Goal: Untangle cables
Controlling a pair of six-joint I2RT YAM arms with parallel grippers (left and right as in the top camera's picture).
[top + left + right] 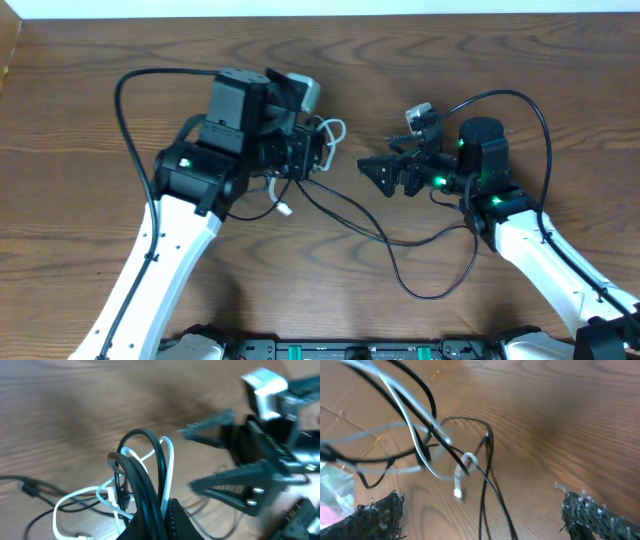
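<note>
Both arms reach inward: left gripper (318, 150) clamps the cables (142, 482), loops rising beyond it; right gripper (372, 175) faces it, jaws spread wide.

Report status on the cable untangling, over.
Left gripper shut on cables, black and white loops tangled. Right gripper open, empty, facing the bundle. Black slack trails across table toward right arm. White loop sticks out between the grippers.
</note>
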